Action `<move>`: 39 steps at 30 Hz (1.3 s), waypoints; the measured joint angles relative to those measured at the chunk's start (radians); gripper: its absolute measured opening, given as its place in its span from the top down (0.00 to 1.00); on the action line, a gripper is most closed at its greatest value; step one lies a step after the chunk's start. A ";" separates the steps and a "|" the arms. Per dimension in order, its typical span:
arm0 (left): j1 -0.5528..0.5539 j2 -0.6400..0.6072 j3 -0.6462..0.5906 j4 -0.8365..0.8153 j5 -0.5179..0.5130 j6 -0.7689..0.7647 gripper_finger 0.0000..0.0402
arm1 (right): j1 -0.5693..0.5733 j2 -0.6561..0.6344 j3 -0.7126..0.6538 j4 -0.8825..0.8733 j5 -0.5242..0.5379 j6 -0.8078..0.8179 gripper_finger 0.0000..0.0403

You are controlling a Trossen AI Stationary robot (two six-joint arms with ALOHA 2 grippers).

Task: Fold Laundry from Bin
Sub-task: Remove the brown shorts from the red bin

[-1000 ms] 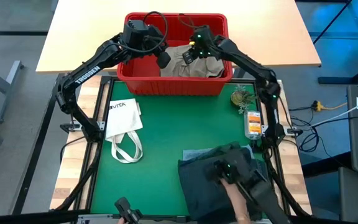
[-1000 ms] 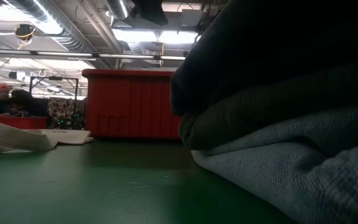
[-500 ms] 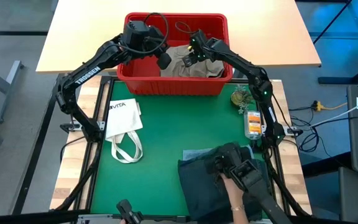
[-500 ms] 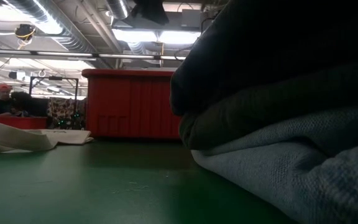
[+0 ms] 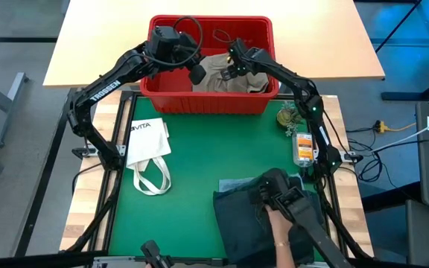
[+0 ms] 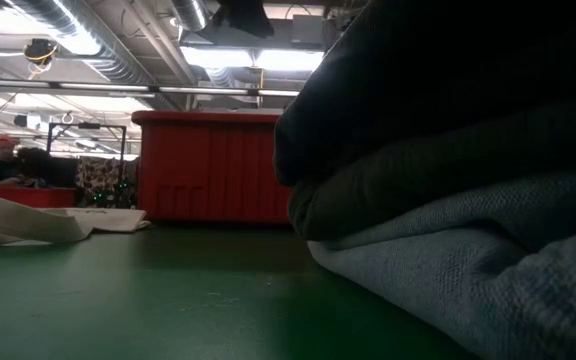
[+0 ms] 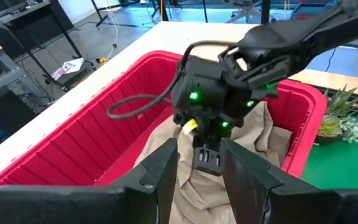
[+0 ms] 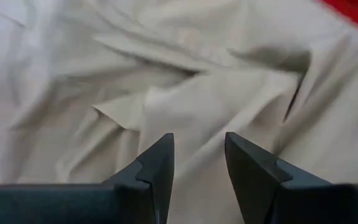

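The red bin (image 5: 209,100) stands at the far edge of the green mat (image 5: 192,179). Inside the bin lies a khaki-beige garment (image 8: 185,81). A pile of dark folded garments (image 5: 255,219) sits well apart from the bin, at the mat's near right. Over the bin, the left gripper (image 7: 197,163) and right gripper (image 8: 197,163) both hover, fingers apart, holding nothing.

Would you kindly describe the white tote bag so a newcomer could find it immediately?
Start at the green mat in front of the red bin. Near the mat's left edge lies a flat white tote bag, the only white item, with loop handles and dark lettering.
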 joint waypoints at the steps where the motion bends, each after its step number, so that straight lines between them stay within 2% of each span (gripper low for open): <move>1: 0.000 0.000 0.000 0.000 0.000 0.000 0.70 | -0.003 0.009 0.000 -0.006 0.006 0.000 0.65; 16: 0.000 0.000 0.000 0.000 -0.001 0.001 0.70 | -0.005 0.052 0.000 0.005 0.015 -0.018 0.66; 20: 0.000 0.000 0.000 0.000 -0.001 0.001 0.70 | -0.005 0.052 0.000 0.025 0.014 -0.039 0.75; 25: 0.000 0.000 0.000 0.000 -0.001 0.001 0.70 | -0.010 0.052 0.000 0.032 0.017 -0.041 0.95; 28: 0.000 0.000 0.000 0.000 -0.001 0.001 0.70 | -0.010 0.052 0.000 0.034 0.020 -0.048 0.97; 31: 0.000 0.000 0.000 0.000 -0.001 0.000 0.70 | -0.010 0.052 0.000 0.038 -0.002 -0.054 0.95; 34: 0.000 0.000 0.000 -0.001 -0.001 0.000 0.70 | -0.011 0.052 0.000 0.060 -0.039 -0.055 0.98; 39: 0.000 0.000 0.000 -0.001 -0.001 -0.007 0.70 | -0.018 0.049 0.055 0.090 -0.176 -0.024 0.98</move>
